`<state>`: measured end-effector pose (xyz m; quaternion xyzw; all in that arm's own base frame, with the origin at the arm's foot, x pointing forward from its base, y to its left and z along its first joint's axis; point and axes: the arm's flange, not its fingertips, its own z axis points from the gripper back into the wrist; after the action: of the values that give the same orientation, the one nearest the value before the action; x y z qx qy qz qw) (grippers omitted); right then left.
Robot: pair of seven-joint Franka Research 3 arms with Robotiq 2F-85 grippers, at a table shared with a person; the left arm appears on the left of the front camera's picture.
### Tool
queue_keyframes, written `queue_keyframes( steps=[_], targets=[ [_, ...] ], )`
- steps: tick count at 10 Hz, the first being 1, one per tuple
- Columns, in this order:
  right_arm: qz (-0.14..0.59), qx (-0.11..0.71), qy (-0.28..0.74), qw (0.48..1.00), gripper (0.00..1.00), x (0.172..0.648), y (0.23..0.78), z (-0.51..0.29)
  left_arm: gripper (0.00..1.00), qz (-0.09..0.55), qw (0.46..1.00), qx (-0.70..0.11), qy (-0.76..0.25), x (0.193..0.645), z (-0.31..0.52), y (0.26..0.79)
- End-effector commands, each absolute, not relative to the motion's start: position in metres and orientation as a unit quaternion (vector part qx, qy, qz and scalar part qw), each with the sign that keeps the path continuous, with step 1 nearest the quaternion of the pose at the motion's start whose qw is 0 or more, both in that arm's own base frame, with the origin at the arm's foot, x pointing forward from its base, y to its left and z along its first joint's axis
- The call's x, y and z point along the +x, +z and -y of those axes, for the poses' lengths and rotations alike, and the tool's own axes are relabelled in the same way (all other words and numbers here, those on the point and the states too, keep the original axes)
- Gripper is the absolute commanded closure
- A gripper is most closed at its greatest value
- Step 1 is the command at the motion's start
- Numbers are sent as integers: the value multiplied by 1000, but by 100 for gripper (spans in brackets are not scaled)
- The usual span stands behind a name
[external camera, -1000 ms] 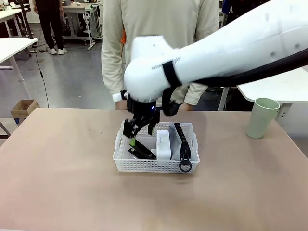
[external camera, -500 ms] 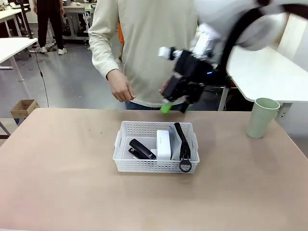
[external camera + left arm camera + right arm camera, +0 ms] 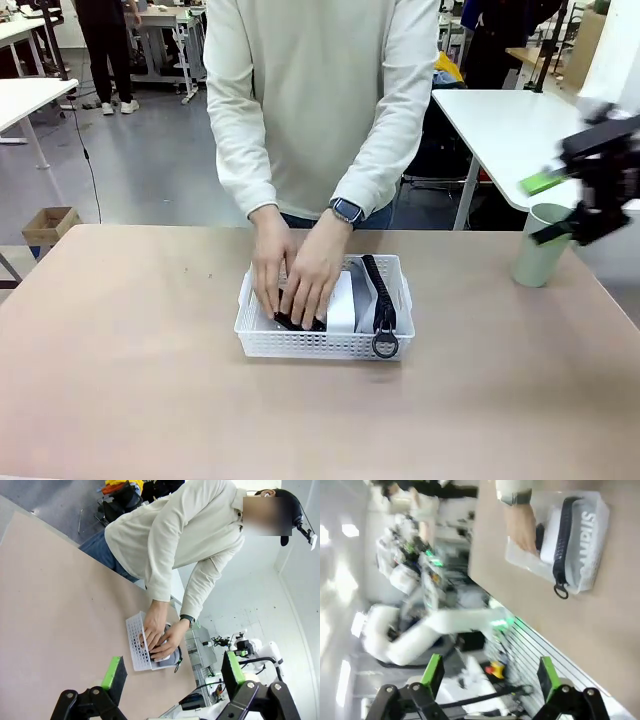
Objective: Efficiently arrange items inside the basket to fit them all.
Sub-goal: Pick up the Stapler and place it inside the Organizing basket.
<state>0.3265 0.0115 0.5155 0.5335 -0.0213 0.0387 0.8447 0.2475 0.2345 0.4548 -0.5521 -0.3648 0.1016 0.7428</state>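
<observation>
The white lattice basket [image 3: 300,344] sits mid-table. Inside it lie the white block [image 3: 343,300] and the grey pouch [image 3: 363,292], its black zipper ending in a ring pull [image 3: 385,346] at the near rim. Both of the person's hands [image 3: 295,280] press down on the black stapler [image 3: 291,322], mostly covering it. The pale green cup [image 3: 543,246] stands outside, at the table's right edge. My right gripper [image 3: 560,208] hangs blurred just above the cup, open and empty [image 3: 490,669]. My left gripper [image 3: 173,672] is open, high above the table, far from the basket [image 3: 136,645].
The person stands at the table's far side, leaning over the basket. Bare tabletop [image 3: 130,350] spreads left and in front of the basket. A white side table [image 3: 500,130] stands beyond the right corner.
My right arm has pulled out of the basket and swung up and right to above the cup. The person's hands have come down into the basket onto the stapler.
</observation>
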Motion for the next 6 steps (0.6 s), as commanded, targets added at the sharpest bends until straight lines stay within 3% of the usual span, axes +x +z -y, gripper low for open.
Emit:
queue_keyframes(
  steps=[1, 3, 5, 6],
  targets=[
    [66, 629, -46, 773, 0, 309, 481, 42, 0, 376, 736, -555, 93, 247, -232, 454],
    [101, 637, -118, 755, 0, 278, 437, 87, 0, 376, 736, -555, 93, 247, -232, 454],
    [118, 591, -129, 788, 0, 248, 394, 98, 0, 376, 736, -555, 93, 247, -232, 454],
    [96, 631, -120, 760, 0, 291, 450, 121, 0, 376, 736, -555, 93, 247, -232, 454]
  ],
)
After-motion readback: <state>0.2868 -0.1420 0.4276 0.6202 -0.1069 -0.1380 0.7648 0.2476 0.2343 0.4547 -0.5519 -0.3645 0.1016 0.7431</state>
